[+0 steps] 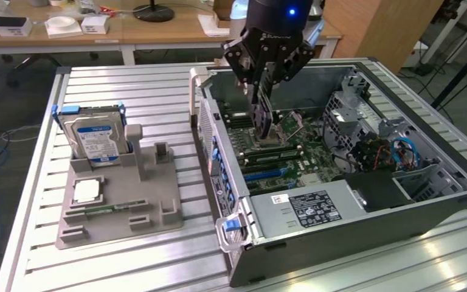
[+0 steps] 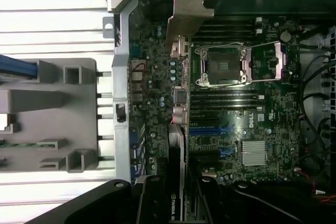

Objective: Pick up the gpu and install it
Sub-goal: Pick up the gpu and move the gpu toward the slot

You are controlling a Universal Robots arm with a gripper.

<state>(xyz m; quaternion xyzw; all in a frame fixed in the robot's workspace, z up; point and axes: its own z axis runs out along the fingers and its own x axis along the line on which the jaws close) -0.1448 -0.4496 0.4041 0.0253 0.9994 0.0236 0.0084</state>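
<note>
My gripper (image 1: 259,91) is shut on the gpu (image 1: 262,121), a thin black card that hangs on edge below the fingers, inside the open computer case (image 1: 217,140). The card's lower end is well above the motherboard (image 1: 298,152), to one side of the CPU socket (image 2: 223,64). In the wrist view the gpu (image 2: 176,150) appears edge-on, with its silver bracket (image 2: 190,17) at the far end, over the board beside the case's rear wall. The blue expansion slots (image 2: 210,129) lie alongside the card. The card does not touch the board.
A grey parts holder (image 1: 120,213) stands on the slatted table at the exterior view's left, carrying an upright blue-labelled hard drive (image 1: 95,137), a CPU chip (image 1: 86,191) and a green RAM stick (image 1: 104,208). Inside the case are the power supply (image 1: 311,210), drive cages and cables (image 1: 396,152).
</note>
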